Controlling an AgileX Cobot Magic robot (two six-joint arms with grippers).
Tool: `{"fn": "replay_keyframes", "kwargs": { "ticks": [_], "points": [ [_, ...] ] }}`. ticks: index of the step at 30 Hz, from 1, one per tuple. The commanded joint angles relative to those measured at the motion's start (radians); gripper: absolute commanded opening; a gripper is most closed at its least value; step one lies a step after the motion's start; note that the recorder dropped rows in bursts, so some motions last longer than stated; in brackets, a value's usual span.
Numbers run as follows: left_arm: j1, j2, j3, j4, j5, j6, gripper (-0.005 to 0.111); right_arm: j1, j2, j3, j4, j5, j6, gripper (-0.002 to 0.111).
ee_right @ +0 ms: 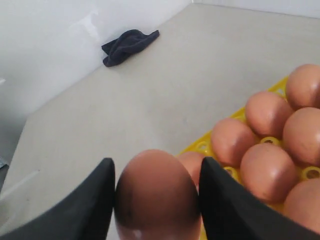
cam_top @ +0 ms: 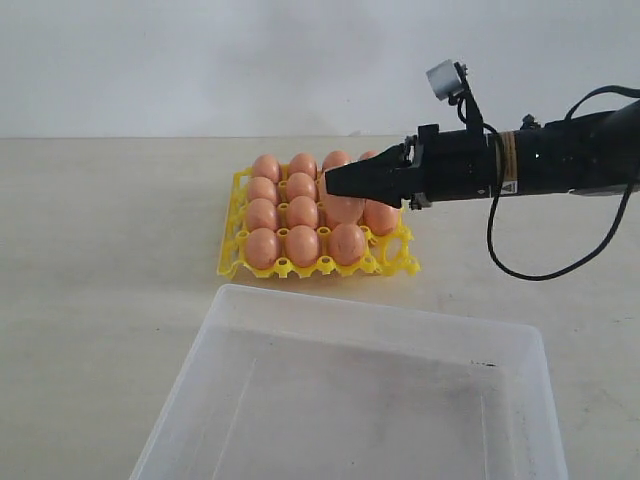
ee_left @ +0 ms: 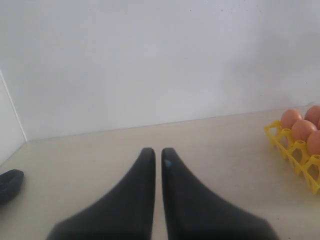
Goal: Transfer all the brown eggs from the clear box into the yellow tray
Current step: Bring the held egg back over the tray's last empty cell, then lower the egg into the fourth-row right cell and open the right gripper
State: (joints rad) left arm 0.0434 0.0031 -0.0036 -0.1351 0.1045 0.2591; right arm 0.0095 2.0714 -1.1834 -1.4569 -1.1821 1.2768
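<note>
The yellow tray (cam_top: 300, 268) sits mid-table, with several brown eggs (cam_top: 302, 245) filling its cups. My right gripper (cam_top: 335, 182) reaches in from the right and hovers over the tray's right side. In the right wrist view it (ee_right: 156, 162) is shut on one brown egg (ee_right: 157, 195), a finger on each side, with the tray's eggs (ee_right: 267, 170) just beyond. The clear box (cam_top: 225, 310) lies in front of the tray and no egg shows inside it. My left gripper (ee_left: 157, 151) is shut on nothing, well above bare table, with the tray's edge (ee_left: 295, 157) off to one side.
A dark cloth (ee_right: 128, 45) lies on the table by the white wall, and a corner of that cloth (ee_left: 9, 184) shows in the left wrist view. A black cable (cam_top: 520, 270) hangs from the right arm.
</note>
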Motion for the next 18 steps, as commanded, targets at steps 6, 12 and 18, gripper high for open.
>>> {"fn": "replay_keyframes", "kwargs": {
  "ticks": [6,12,18],
  "points": [
    [-0.006,-0.003,0.004,-0.003,0.001,0.003,0.004,-0.001,0.033,-0.003,0.062,0.125,-0.056,0.0],
    [-0.006,-0.003,0.004,-0.003,0.001,0.003,0.004,-0.039,0.02,0.004,0.086,0.093,-0.009,0.0],
    [-0.006,-0.003,0.004,-0.003,-0.002,0.003,0.004,-0.118,-0.018,0.191,0.207,0.062,-0.146,0.0]
  ]
}}
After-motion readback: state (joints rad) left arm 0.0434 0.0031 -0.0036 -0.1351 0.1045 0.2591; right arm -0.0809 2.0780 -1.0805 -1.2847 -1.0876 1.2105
